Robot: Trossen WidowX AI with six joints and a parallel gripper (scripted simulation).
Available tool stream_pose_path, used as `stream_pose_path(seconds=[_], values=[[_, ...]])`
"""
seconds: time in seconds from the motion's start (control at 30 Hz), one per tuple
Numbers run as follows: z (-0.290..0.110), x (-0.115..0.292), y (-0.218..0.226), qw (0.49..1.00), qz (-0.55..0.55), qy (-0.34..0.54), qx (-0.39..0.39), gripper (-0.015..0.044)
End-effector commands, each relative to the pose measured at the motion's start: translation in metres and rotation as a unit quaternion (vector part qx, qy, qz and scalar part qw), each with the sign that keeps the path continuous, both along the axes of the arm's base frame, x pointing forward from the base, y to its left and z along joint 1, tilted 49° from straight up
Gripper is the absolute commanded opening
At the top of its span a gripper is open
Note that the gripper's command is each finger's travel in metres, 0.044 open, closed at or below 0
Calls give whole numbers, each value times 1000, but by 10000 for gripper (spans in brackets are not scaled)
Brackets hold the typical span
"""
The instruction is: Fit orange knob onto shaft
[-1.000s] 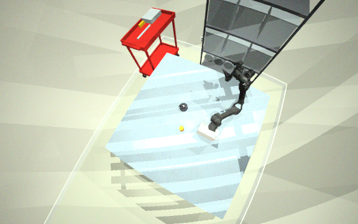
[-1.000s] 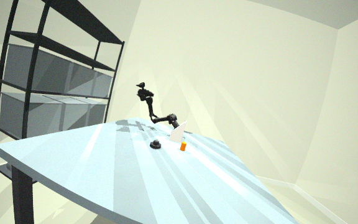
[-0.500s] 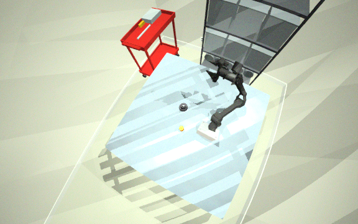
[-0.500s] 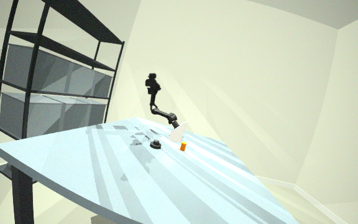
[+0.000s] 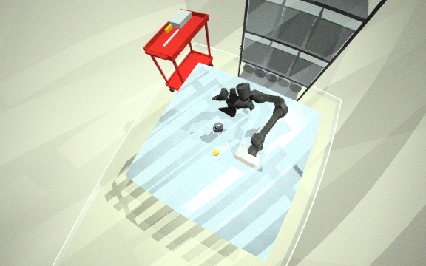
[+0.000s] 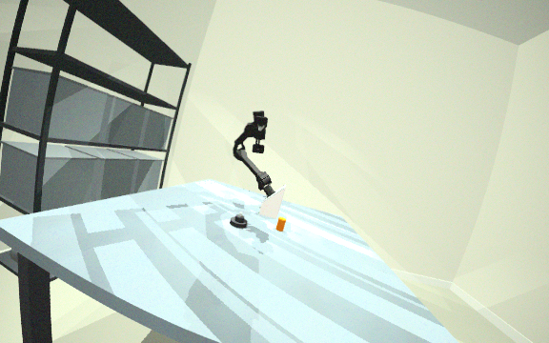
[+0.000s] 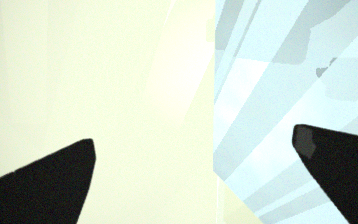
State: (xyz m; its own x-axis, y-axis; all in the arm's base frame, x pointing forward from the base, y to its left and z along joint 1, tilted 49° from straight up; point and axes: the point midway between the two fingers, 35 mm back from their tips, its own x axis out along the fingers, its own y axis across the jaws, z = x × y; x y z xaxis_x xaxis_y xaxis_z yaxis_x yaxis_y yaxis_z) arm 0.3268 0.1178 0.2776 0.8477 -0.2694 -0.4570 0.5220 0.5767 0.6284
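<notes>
While the hand (image 5: 223, 102) hangs wide and empty, the orange knob (image 5: 216, 152) sits well apart.

1 knob (image 5: 216, 152), 1 pedestal (image 5: 218, 128), 1 cart (image 5: 153, 49).

On the round pedestal (image 5: 218, 128) the silver shaft is too small to show its flat side. Near the pedestal, the orange knob (image 5: 216, 152) hides its hole underneath. In the wrist view both tool fingers are cut off by the bottom edge.
</notes>
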Motion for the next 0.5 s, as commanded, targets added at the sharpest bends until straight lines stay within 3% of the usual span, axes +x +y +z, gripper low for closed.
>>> stream_pose_path(seconds=[0.0, 0.23, 0.47], values=[[-57, 15, 9, 997, -39, 71, 11, 440], [-179, 14, 6, 966, -157, 207, 9, 440], [-283, -22, -21, 900, -309, 307, -29, 440]])
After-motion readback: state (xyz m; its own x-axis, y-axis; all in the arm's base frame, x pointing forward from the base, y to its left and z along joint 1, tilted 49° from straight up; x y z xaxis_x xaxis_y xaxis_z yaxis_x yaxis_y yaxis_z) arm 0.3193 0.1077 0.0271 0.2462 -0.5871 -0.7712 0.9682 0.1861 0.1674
